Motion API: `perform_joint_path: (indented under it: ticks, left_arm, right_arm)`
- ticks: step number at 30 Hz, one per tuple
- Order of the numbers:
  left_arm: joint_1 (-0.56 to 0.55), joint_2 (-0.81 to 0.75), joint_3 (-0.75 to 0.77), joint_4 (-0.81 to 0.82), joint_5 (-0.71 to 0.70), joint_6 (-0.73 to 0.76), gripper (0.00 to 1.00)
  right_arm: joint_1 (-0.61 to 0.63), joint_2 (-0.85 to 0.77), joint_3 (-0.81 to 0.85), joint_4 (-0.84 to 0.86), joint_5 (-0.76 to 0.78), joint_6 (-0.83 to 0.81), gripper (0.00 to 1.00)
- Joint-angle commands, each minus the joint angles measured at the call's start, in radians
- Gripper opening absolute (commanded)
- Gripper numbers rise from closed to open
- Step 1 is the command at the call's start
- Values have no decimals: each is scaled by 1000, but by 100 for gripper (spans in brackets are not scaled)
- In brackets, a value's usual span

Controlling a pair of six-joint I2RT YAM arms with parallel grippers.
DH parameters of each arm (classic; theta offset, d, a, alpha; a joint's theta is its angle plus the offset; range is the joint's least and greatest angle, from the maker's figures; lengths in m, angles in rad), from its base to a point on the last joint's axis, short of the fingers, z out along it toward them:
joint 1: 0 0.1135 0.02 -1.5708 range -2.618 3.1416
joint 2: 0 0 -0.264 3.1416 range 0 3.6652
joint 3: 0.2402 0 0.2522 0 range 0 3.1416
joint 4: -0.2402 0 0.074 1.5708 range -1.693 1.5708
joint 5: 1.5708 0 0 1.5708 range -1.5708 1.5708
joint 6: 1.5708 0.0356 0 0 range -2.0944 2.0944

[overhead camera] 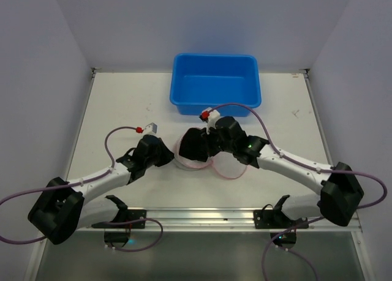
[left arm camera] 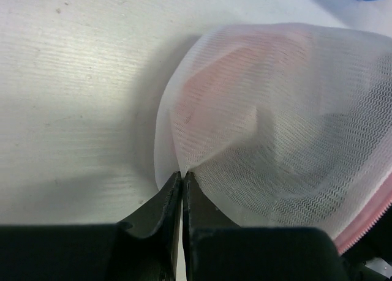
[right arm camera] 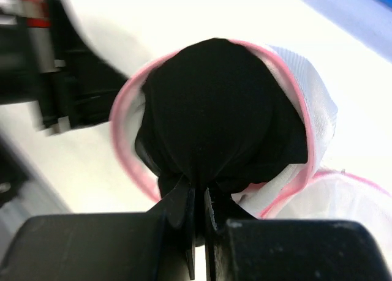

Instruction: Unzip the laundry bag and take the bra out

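Closest in, the left end effector [left arm camera: 183, 177]: its two dark fingers are pressed together, and a pleat of fine white mesh is pinched right at their tips. That mesh is the laundry bag [left arm camera: 275, 128], billowing up just beyond the fingertips, soft, translucent, honeycomb-woven, with a rosy tint showing through the netting. Off to its lower right runs the pink zipper [left arm camera: 367, 223], a ribbed, toothed strip along the bag's edge. Under it all is the pale, faintly grained tabletop [left arm camera: 73, 79].

Over to the right end effector [right arm camera: 197, 192]: fingers drawn together and clamped on a gathered tuck of black cloth. That's the bra [right arm camera: 214, 103], a smooth, matte, rounded dome bulging just ahead of the fingertips, out through the bag's opening. Pink trim rings it like a hoop, and white netting folds back on its right side. In the overhead view the bag sits on the tabletop between the two end effectors, the left one touching it, the right one holding the bra.

Further out, past both end effectors, stands the blue tub [overhead camera: 214, 56], glossy moulded plastic, rectangular with rounded corners, well apart from the bag.
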Motion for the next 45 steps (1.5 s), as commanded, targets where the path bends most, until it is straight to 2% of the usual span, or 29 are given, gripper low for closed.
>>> perform_joint_path:
  ticks: [1, 5, 10, 14, 21, 25, 34, 40, 45]
  left_arm:
    - [26, -27, 32, -26, -20, 28, 6]
    - [31, -18, 33, -29, 0, 31, 4]
    - [32, 2, 33, -36, 35, 38, 2]
    - [31, 1, 27, -42, 40, 45, 2]
    - [32, 1, 15, -27, 52, 40, 2]
    - [32, -4, 12, -18, 52, 37, 1]
    - [32, -38, 4, -35, 74, 31, 1]
    - [32, -42, -1, -26, 81, 28, 1]
    - [32, -47, -16, -20, 89, 26, 1]
  right_arm:
    - [0, -141, -5, -29, -113, -30, 0]
    - [0, -251, 3, -45, -170, -15, 0]
    - [-9, -295, 81, -28, -249, 27, 0]
    - [-25, -304, 216, -34, -323, 38, 0]
    - [-117, -246, 484, -111, -259, 3, 0]
    - [-198, -149, 626, -117, -193, -33, 0]
    - [-361, 308, 955, -120, -155, -33, 0]
    - [-401, 617, 1115, -112, -93, 10, 0]
    - [-401, 797, 1181, -163, -61, 30, 0]
